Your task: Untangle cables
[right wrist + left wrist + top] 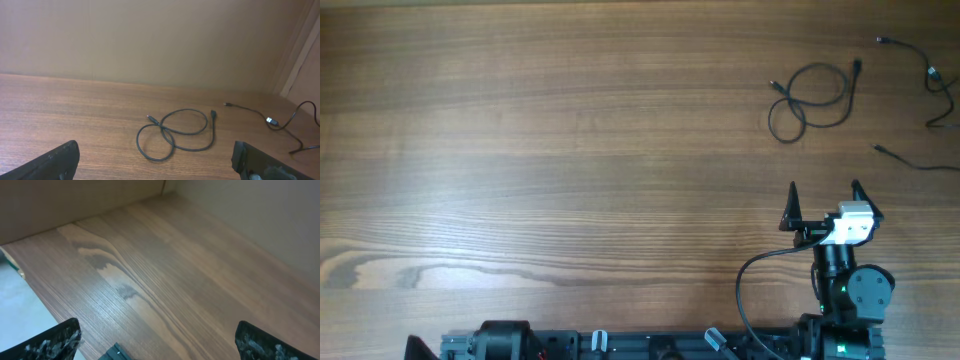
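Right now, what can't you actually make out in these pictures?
Overhead view: the far-right cables run off the right edge, so their other ends are unseen.
Overhead view: the looped cable has plugs too small to identify.
Left wrist view: the left tool is cropped by the bottom edge; only fingertips show.

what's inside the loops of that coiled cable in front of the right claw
Only bare wooden table shows inside both loops of the coiled cable; nothing sits in them. Where the strands cross, one covers the other.

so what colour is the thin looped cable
The thin looped cable is black, clearest from the right wrist.
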{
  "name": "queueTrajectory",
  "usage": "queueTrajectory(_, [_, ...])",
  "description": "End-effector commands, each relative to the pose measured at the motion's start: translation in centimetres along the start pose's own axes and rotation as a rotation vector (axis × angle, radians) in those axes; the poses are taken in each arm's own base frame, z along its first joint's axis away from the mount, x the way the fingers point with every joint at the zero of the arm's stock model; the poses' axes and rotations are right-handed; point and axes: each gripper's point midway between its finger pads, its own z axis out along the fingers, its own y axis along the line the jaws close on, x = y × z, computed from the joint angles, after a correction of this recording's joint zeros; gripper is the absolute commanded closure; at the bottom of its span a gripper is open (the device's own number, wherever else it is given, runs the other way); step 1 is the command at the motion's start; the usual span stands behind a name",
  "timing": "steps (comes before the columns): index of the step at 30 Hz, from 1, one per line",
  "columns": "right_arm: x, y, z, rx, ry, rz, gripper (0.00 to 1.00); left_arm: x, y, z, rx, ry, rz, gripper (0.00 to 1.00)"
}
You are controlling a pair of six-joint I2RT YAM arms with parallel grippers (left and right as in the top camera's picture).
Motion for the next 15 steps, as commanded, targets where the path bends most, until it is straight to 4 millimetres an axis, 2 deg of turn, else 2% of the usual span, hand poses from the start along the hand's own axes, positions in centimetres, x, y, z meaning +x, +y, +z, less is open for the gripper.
queueTrajectory(1, [-0.24, -0.29, -0.07, 0.015, -0.014, -0.013, 0.00, 0.38, 1.18, -1.11, -0.023, -0.066, -0.044, 0.00])
queueTrajectory(5, [-0.24, -0.29, -0.07, 0.015, -0.014, -0.013, 0.00, 0.80, 1.82, -1.86, -0.028, -0.106, -0.078, 0.00])
queueTrajectory(15, [-0.24, -0.29, -0.07, 0.015, -0.014, -0.013, 0.00, 0.86, 1.91, -1.93, -0.025, -0.111, -0.082, 0.00])
